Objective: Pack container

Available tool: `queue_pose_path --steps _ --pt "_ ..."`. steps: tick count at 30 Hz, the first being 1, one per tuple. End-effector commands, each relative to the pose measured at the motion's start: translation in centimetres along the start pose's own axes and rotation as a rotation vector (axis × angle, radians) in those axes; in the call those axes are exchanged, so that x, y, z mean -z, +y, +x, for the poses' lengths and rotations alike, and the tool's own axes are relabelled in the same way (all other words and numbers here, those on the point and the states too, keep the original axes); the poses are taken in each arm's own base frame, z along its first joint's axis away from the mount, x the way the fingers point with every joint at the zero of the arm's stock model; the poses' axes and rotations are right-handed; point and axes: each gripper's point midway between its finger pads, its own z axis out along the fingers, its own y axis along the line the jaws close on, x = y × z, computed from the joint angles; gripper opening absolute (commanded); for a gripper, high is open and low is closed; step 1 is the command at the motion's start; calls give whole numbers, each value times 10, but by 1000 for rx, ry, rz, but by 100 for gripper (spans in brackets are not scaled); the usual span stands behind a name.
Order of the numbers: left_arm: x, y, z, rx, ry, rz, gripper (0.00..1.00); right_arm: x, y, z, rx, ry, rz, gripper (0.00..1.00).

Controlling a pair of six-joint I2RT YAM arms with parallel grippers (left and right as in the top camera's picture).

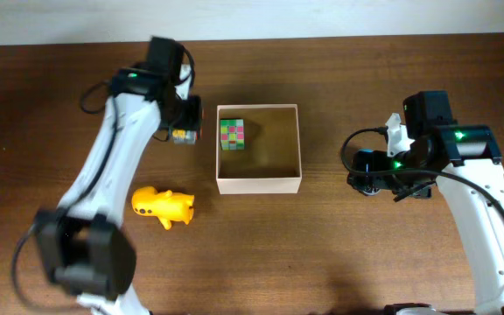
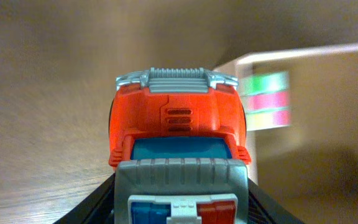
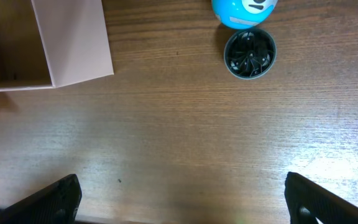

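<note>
Okay, the container (image 1: 258, 185) sits mid-table (image 1: 322, 262), open top up, white walls outside and tan card inside, with a puzzle cube (image 1: 232, 134) already tucked into its far-left corner. My left gripper (image 1: 182, 133) is moving just beside the box's left wall, clenched on a red toy truck (image 2: 179, 118). The wrist view shows the truck wedged between the fingers, nose out, with the box wall blurred just off to the right. My right gripper (image 3: 182, 186) is released, fingers spread wide with nothing between them, hovering over bare wood on the box's right. A blue ball toy (image 3: 244, 9) and a dark round piece (image 3: 250, 54) lie ahead of it. A yellow toy (image 1: 163, 206) waits on the table near the box's front-left corner. I read that box as light card: stiff enough to stand, but easy to shove or tip if I clip a wall. So I'd rather not grab it at all, just come over the rim and drop things in. If it does slide, I'd pinch one wall at mid-rim, gently, since thin card will likely crease.
</note>
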Motion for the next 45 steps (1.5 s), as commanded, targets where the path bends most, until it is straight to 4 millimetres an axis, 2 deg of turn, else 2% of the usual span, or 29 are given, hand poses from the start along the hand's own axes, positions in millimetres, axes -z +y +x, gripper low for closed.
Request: queue_pose_path --steps 1,4,7,12,17,20,24,27,30,34,35,37,41,45 --pt "61 -38 -16 -24 -152 88 44 1 -3 -2 -3 -6 6 99" --pt "70 -73 -17 -45 -192 137 44 1 -3 -2 -3 -6 6 99" --pt "60 -101 -16 -12 -193 143 44 1 -3 -2 -3 -5 6 98" --pt "5 -138 -13 54 -149 117 44 1 -3 -3 -3 -6 6 99" --pt "-53 -164 1 97 -71 115 44 1 -3 -3 -3 -6 6 99" --pt "-78 -178 7 80 -48 132 44 1 -3 -3 -3 -6 6 99" --pt "-105 -185 12 70 -33 130 45 1 -3 -3 -3 -6 6 99" --pt "-120 -188 17 68 -11 139 54 1 -3 -3 -3 -6 6 99" --pt "-121 -194 18 66 -1 171 60 1 -3 -3 -3 -6 6 99" --pt "-107 -204 11 65 -10 224 76 1 -3 -3 -3 -6 6 99" --pt "-102 -207 8 64 -14 243 84 1 -3 -3 -3 -6 6 99" --pt "-88 -209 3 58 -29 258 87 1 -3 -3 -3 -6 6 98" --pt "-49 -207 -9 -8 -77 268 87 1 -3 -3 -3 -6 6 99" --pt "-6 -193 -14 -88 -125 249 87 1 -3 -3 -3 -6 6 99"
